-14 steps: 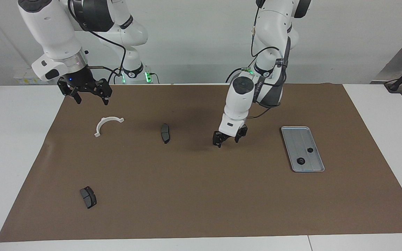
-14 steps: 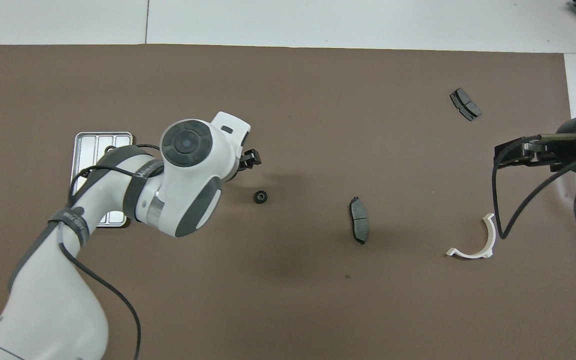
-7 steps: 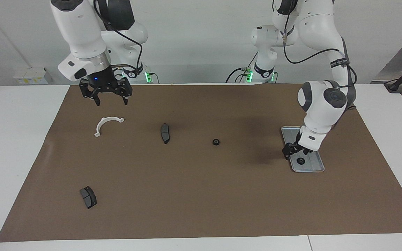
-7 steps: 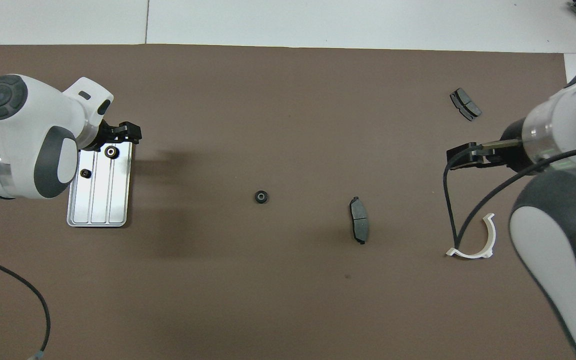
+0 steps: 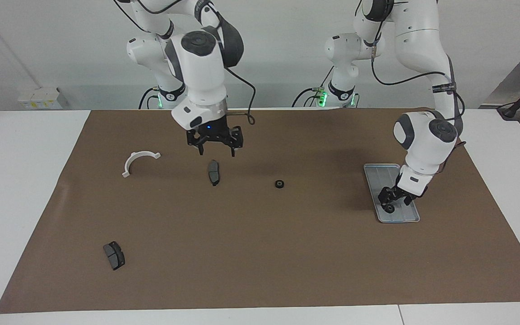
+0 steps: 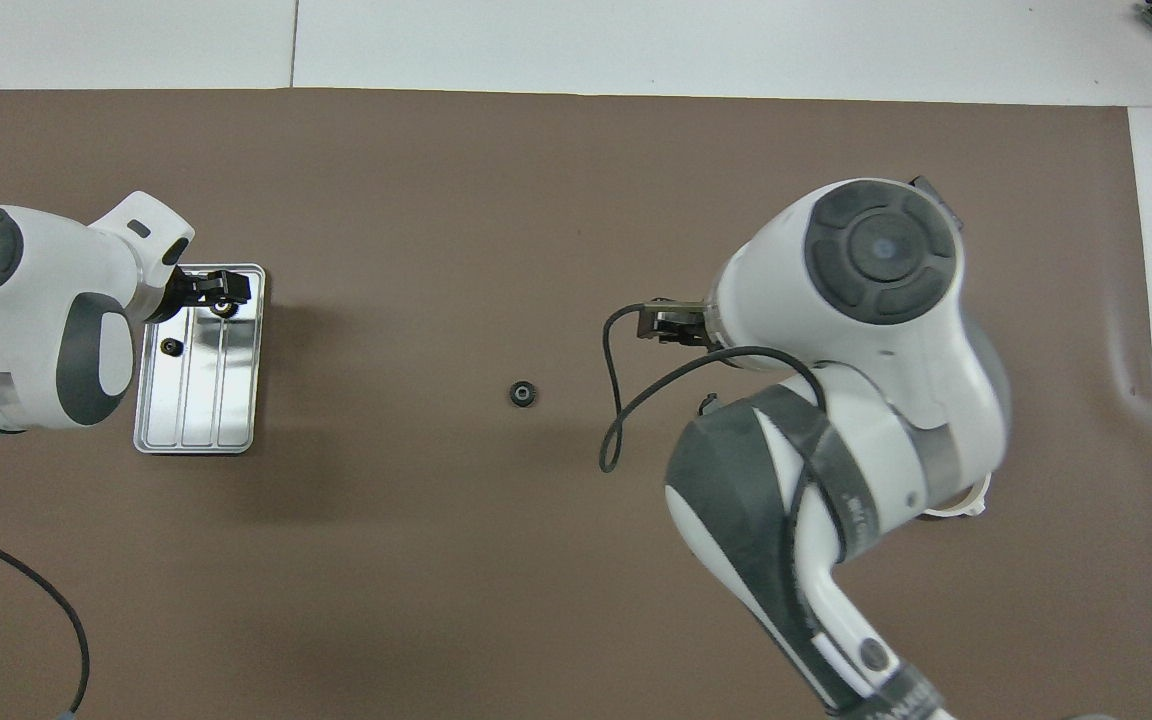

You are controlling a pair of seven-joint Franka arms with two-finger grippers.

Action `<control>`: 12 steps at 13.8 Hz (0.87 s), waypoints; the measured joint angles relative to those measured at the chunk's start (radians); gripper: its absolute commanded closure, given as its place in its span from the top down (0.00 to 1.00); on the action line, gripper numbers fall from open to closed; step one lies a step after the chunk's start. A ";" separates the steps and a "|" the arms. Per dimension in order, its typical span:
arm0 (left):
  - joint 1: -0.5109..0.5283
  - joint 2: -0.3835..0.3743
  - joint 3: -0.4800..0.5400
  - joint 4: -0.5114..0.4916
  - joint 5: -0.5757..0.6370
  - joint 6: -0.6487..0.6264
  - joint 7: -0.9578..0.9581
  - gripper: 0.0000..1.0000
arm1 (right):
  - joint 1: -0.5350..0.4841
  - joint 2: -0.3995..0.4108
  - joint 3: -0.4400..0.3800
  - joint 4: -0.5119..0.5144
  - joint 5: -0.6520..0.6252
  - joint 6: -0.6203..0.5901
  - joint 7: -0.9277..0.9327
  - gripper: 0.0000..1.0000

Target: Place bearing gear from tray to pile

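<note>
The silver tray (image 5: 379, 170) (image 6: 198, 425) lies at the left arm's end of the brown mat. My left gripper (image 5: 393, 202) (image 6: 224, 292) is down in the tray, right at a small black bearing gear (image 5: 390, 209) (image 6: 226, 307). A second gear (image 6: 170, 346) lies in the tray nearer to the robots. A third gear (image 5: 279, 183) (image 6: 523, 393) rests on the mat mid-table. The pile is a white half-ring bracket (image 5: 140, 160) and two dark brake pads (image 5: 214, 172) (image 5: 114, 255). My right gripper (image 5: 216, 153) hangs open over the mat beside the mid-table pad.
The brown mat (image 5: 260, 253) covers most of the white table. In the overhead view the right arm hides most of the bracket and the pads. A loose black cable (image 6: 616, 400) hangs from the right wrist.
The left gripper left a gear mid-table, swung to the tray and came down at a gear there. The right gripper moved from beside the bracket to beside the mid-table brake pad.
</note>
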 measured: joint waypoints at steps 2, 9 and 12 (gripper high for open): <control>0.000 0.001 -0.002 -0.001 0.000 0.014 0.000 0.73 | 0.048 0.062 -0.001 0.001 0.000 0.067 0.061 1.00; 0.000 0.033 -0.001 -0.002 0.000 0.082 0.000 0.55 | 0.179 0.221 -0.001 0.002 -0.073 0.203 0.220 1.00; 0.000 0.035 -0.002 -0.002 0.000 0.084 0.000 0.30 | 0.202 0.286 -0.001 0.002 -0.098 0.264 0.257 0.97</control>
